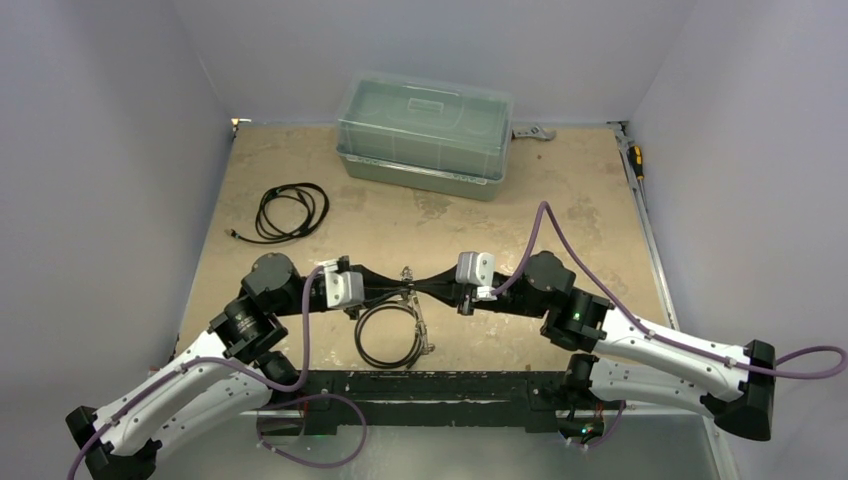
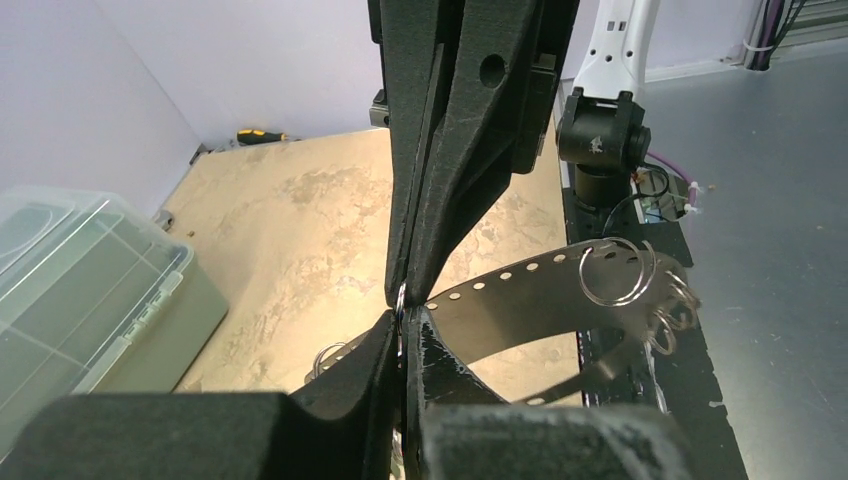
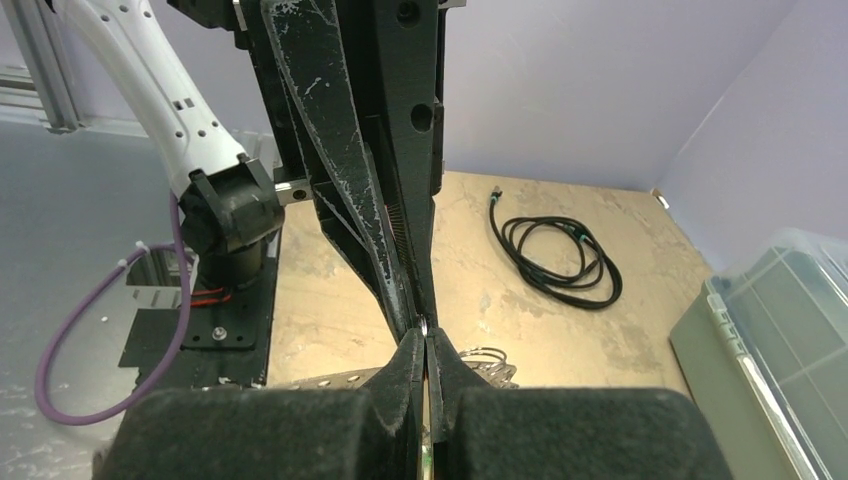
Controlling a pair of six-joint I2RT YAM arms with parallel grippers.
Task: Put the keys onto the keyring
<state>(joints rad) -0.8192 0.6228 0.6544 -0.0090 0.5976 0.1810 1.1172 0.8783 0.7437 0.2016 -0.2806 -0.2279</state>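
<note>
Tip to tip over the middle of the table (image 1: 300, 170), the left gripper (image 2: 402, 332) and right gripper (image 3: 425, 347) both pinch one small silvery ring (image 2: 400, 298), held near the perforated hoop (image 2: 500, 290).

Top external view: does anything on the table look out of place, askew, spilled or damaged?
Nothing spilled or broken. Two tools lie stray: a spanner pokes out from behind the clear box, and a screwdriver lies along the far right edge. The tabletop is blotchy and worn.
</note>
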